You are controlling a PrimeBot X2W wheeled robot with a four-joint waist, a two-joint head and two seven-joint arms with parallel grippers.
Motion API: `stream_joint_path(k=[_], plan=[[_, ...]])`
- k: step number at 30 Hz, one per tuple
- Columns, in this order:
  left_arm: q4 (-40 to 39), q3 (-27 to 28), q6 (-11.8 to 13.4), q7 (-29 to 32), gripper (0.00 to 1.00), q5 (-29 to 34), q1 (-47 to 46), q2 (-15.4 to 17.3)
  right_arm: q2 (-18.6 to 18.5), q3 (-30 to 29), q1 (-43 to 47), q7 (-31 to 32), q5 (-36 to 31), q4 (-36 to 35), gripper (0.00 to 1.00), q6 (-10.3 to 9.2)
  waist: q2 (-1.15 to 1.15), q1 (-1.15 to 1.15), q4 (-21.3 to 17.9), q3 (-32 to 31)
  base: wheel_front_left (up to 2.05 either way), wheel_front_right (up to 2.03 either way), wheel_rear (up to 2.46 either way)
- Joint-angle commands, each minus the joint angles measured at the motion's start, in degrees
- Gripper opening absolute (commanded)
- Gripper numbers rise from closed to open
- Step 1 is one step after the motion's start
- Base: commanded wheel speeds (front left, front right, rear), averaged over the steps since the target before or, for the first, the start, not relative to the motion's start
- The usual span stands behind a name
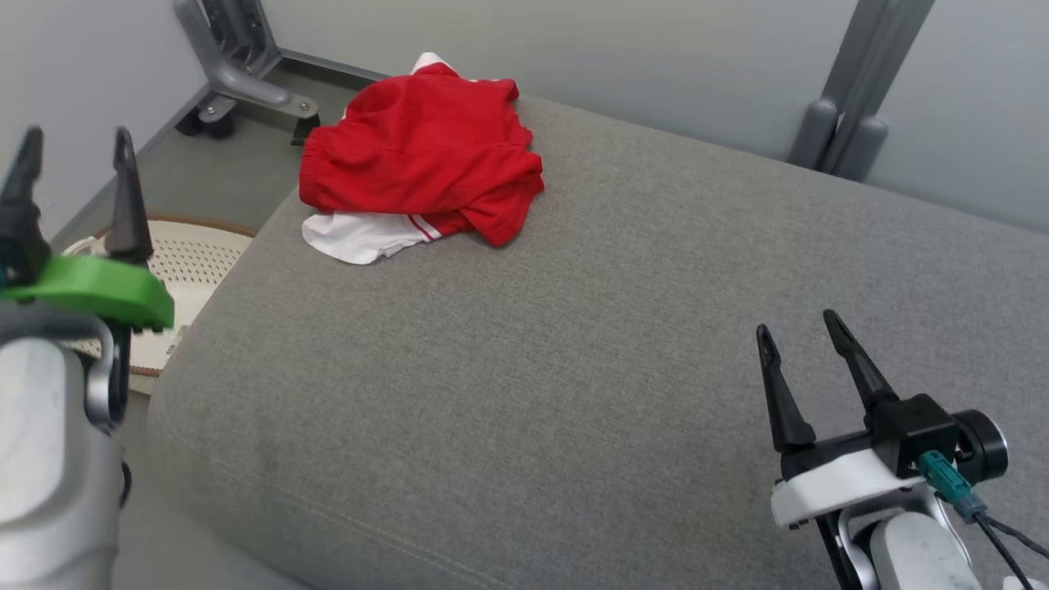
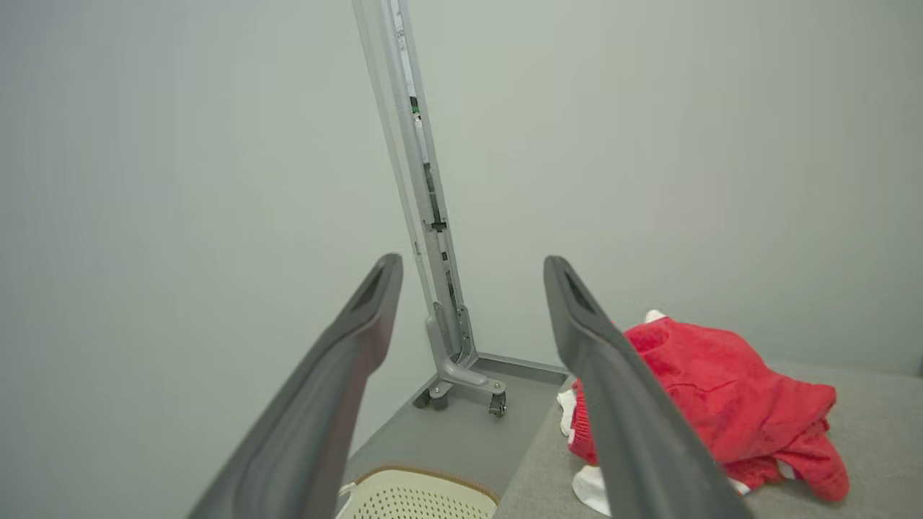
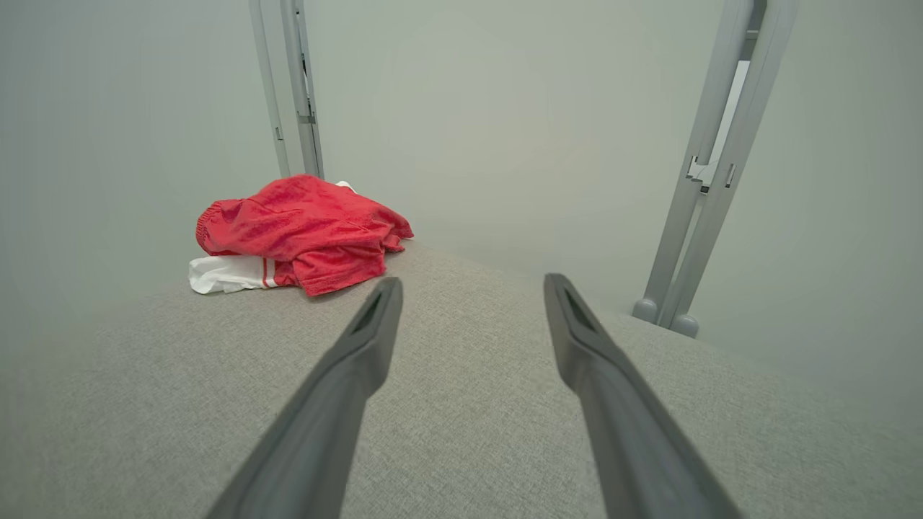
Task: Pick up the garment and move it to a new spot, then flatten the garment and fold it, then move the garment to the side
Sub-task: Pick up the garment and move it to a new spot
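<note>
Left gripper [image 1: 78, 135]: two long, dark, tapered fingers on a green plastic mount, spread apart and holding nothing, at the near left beyond the cushion's edge. Right gripper [image 1: 796, 321]: same fingers on a white and black mount, likewise spread and unladen, over the near right of the cushion. Garment [image 1: 418, 147]: red knit with a white panel bearing red stripes, crumpled into a rounded heap at the far left corner of the cushion; gathered band faces left, white panel spills nearward; bunched too tightly to give a clear long axis. Cushion [image 1: 574, 369]: grey woven fabric, broad, rounded corners. Basket [image 1: 197, 262]: cream perforated plastic, brown rim, on the floor at left.
</note>
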Motion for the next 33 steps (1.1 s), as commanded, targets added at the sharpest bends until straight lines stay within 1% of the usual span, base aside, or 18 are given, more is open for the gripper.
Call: stream_joint_path(k=[1, 4, 7, 10, 13, 16, 21, 29, 32, 33], plan=[[0.94, -0.45, -0.70, 1.00, 1.00, 0.14, -3.47, 0.72, -0.35, 0.01, -1.32, -0.18, -0.67, -0.51, 1.00, -0.08, 0.00, 0.00, -6.89, 7.05, 0.00, 0.00, 0.00], [4.67, -1.11, -2.01, 4.25, 1.00, -0.01, -11.32, 2.94, -0.31, 0.75, -3.74, -0.18, -2.14, -1.54, 1.00, -0.08, 0.00, 0.00, -10.57, 10.64, 0.00, 0.00, 0.00], [9.41, -1.84, -3.00, 8.28, 1.00, -0.69, -17.18, 4.71, -0.34, 1.14, -5.56, -0.17, -3.29, -2.94, 1.00, -0.08, 0.00, 0.00, -13.82, 13.70, 0.00, 0.00, 0.00], [14.95, -2.25, -3.30, 11.77, 1.00, -0.33, -22.51, 6.91, -0.32, -0.42, -6.52, -0.17, -4.33, -5.65, 1.00, -0.09, 0.00, 0.00, -16.81, 16.92, 0.00, 0.00, 0.00], [19.56, -2.76, -3.57, 14.35, 1.00, -0.85, -26.18, 7.76, -0.29, -2.54, -5.98, -0.17, -5.11, -8.38, 1.00, -0.08, 0.00, 0.00, -19.06, 19.79, 0.00, 0.00, 0.00], [23.43, -2.38, -3.61, 15.54, 1.00, -1.70, -28.60, 8.07, -0.27, -4.45, -5.23, -0.17, -6.05, -10.43, 1.00, -0.08, 0.00, 0.00, -20.48, 22.20, 0.00, 0.00, 0.00], [29.41, -1.43, -3.33, 15.73, 1.00, -3.76, -30.40, 7.08, -0.26, -6.29, -4.77, -0.17, -6.72, -12.81, 1.00, -0.09, 0.00, 0.00, -22.17, 25.20, 0.00, 0.00, 0.00], [36.13, -2.03, -3.52, 15.25, 1.00, -4.53, -31.50, 6.91, -0.25, -7.14, -4.81, -0.17, -6.23, -13.51, 1.00, -0.08, 0.00, 0.00, -22.87, 27.04, 0.00, 0.00, 0.00], [37.88, -2.41, -2.57, 15.07, 1.00, -4.06, -31.89, 7.14, -0.25, -7.45, -5.30, -0.17, -6.24, -13.33, 1.00, -0.09, 0.00, 0.00, -22.84, 27.10, 0.00, 0.00, 0.00], [38.50, -2.52, -2.09, 14.93, 0.80, -3.89, -32.05, 7.32, -0.25, -7.44, -5.44, -0.18, -6.20, -13.23, 1.00, -0.08, 0.00, 0.00, -22.83, 27.01, 0.00, 0.00, 0.00]])
